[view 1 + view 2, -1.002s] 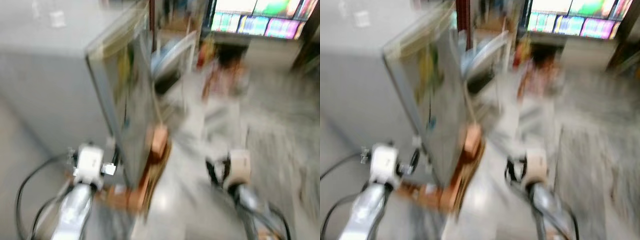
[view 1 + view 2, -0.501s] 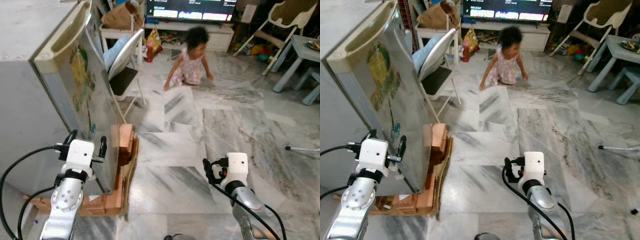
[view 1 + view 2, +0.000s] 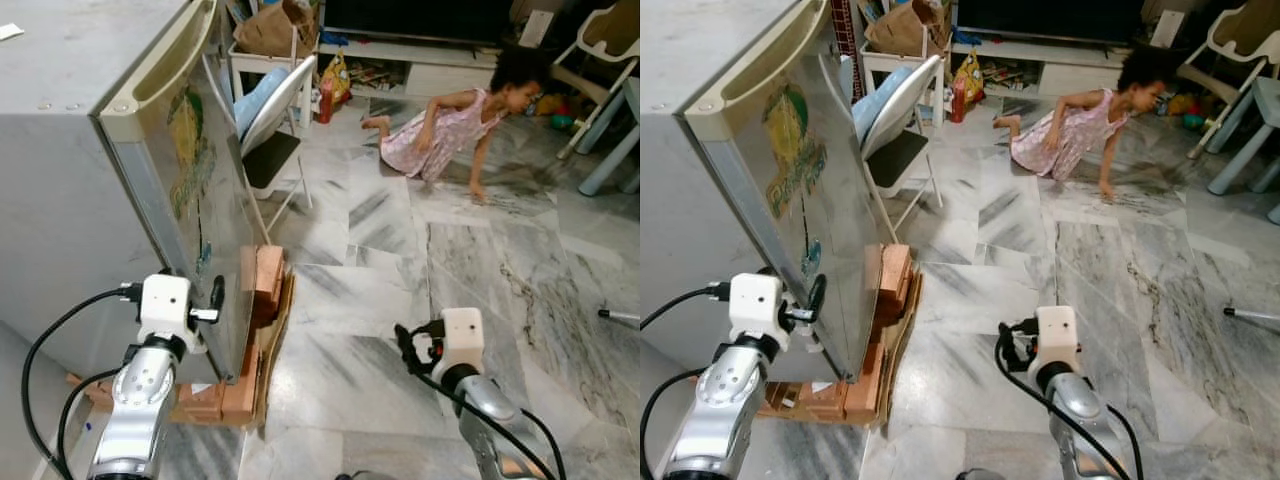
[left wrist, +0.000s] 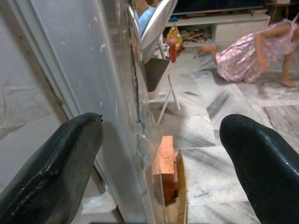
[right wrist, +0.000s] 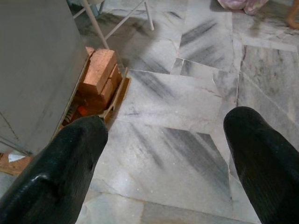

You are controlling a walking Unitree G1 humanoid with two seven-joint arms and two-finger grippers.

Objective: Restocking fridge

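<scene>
Left end effector (image 3: 205,300), fingers spread wide, hovers at the edge of the fridge door (image 3: 195,190) in the left eye view, nearer that edge than half a second ago, after the head swung and steadied; the door looks shut. Right eye view: the right end effector (image 3: 1008,345) hangs over the marble floor (image 3: 970,350), well apart from the fridge (image 3: 700,150), which stands on bricks (image 3: 885,290). Left wrist view: black fingers (image 4: 51,163) straddle the door's edge. Right wrist view: fingers (image 5: 60,172) gape wide, empty. A child (image 3: 450,125) crawls beyond. I'd judge opening the door comes next.
</scene>
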